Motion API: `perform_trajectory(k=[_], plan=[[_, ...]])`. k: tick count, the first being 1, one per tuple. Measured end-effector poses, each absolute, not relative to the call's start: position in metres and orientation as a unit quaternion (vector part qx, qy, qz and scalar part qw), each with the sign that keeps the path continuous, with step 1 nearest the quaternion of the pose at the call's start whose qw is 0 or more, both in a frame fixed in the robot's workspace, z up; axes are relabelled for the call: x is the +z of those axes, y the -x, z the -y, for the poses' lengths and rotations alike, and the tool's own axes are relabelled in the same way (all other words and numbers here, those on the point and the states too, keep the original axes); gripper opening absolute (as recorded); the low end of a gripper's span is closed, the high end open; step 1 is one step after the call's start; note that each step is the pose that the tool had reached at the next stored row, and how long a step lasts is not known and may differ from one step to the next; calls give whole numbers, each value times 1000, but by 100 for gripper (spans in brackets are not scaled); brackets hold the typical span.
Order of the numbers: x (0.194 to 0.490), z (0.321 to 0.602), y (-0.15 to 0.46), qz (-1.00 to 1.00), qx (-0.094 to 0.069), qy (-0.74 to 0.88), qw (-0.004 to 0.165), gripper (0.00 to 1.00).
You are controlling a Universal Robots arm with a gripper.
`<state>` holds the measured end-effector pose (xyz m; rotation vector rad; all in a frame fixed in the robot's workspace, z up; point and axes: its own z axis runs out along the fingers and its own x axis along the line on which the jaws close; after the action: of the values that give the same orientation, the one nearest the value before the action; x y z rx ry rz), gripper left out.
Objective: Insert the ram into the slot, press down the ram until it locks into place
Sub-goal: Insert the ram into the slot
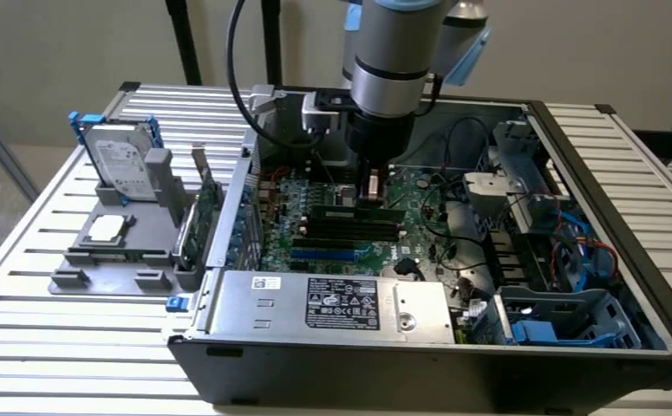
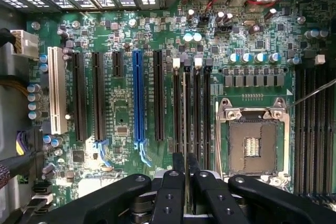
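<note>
Black two-finger gripper, wrist view: fingertips nearly together, pinching the thin green circuit-board ram, seen edge-on. The ram stands upright along a long black plastic memory slot, an inner one of four parallel, between long blue socket and metal-framed CPU socket. Whether seated or latched: cannot tell. Ext. view: arm vertical inside the open black PC case.

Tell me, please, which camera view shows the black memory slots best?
The wrist view: it looks straight down on the black memory slots, showing most of their length and end latches. In the exterior view they are small dark strips below the gripper, partly hidden by it.
</note>
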<state>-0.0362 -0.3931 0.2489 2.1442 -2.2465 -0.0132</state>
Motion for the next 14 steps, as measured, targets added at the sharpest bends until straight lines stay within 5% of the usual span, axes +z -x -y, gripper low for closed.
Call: perform_trajectory(k=[14], plan=[[237,387,44,723,19,-690,22,13]])
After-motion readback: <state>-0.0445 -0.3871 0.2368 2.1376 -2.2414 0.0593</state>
